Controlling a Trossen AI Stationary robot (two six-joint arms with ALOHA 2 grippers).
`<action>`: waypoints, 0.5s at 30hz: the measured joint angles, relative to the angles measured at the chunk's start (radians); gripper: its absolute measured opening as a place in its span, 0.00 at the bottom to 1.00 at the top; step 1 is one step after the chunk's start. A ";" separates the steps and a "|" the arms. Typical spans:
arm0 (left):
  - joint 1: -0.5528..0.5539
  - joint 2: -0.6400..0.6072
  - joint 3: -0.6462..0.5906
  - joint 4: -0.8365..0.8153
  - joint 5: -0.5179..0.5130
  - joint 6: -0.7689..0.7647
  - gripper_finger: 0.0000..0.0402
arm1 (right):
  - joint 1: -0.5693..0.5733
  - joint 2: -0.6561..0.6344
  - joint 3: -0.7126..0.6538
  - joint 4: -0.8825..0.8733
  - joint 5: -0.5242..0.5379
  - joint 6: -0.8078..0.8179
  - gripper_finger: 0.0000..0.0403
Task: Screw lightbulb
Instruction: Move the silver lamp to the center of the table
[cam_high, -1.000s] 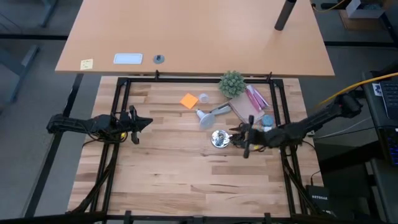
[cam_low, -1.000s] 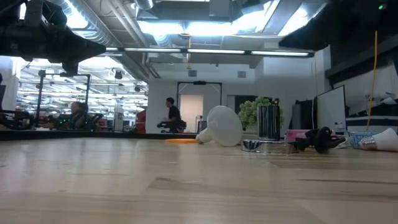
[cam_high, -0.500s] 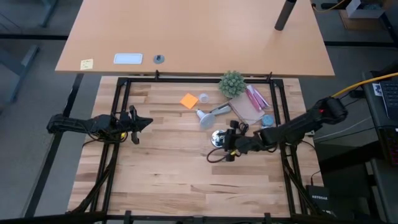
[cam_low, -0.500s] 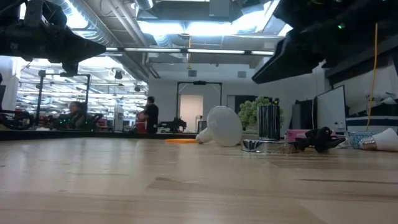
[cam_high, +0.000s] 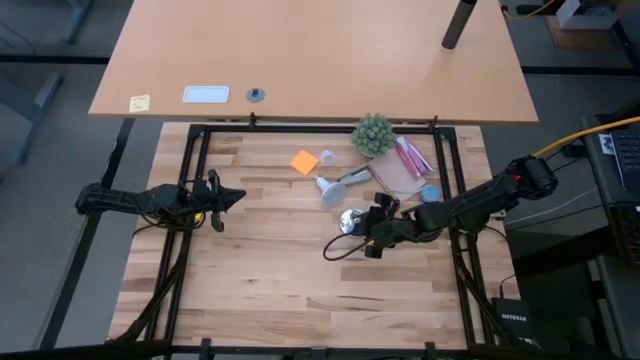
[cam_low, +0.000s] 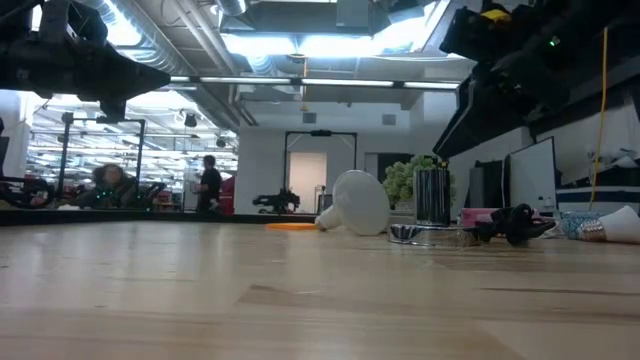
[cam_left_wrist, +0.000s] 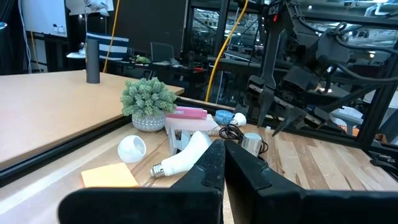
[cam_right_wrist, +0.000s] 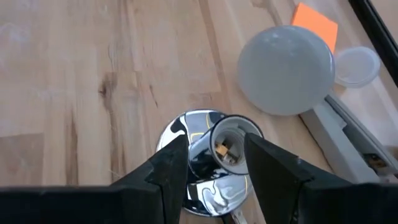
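Note:
The white lightbulb (cam_high: 327, 191) lies on its side on the table just beyond the shiny silver base (cam_high: 350, 222); it also shows in the right wrist view (cam_right_wrist: 286, 67) and the low view (cam_low: 357, 203). The base stands flat with its socket (cam_right_wrist: 229, 147) opening upward. My right gripper (cam_right_wrist: 219, 168) is open and hovers above the base (cam_right_wrist: 199, 168), one finger on either side of the socket, touching nothing. In the high view it is right beside the base (cam_high: 364, 233). My left gripper (cam_high: 238, 196) is shut and empty above the table's left side (cam_left_wrist: 222, 163).
A grey oblong object (cam_high: 355, 178) lies against the bulb. An orange sticky note (cam_high: 304, 162) and a small white cap (cam_high: 327, 157) sit at the back middle, a potted plant (cam_high: 373, 135) and a pink-and-clear packet (cam_high: 405, 165) at the back right. Bare wood lies at the middle and near side.
My right gripper has moved toward the table's left edge, from beside the base to over it, and now stands with its fingers on either side of the socket. The bulb and the base have stayed in place.

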 joint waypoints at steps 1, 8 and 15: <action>0.000 0.000 0.000 0.000 0.000 0.000 0.00 | 0.000 0.000 0.000 0.001 0.000 0.000 0.40; 0.000 0.000 0.000 0.000 0.000 0.000 0.00 | 0.000 0.028 0.000 0.003 0.008 0.000 0.40; 0.000 0.000 0.000 0.000 0.000 0.000 0.00 | -0.005 0.104 0.002 0.012 0.013 -0.003 0.40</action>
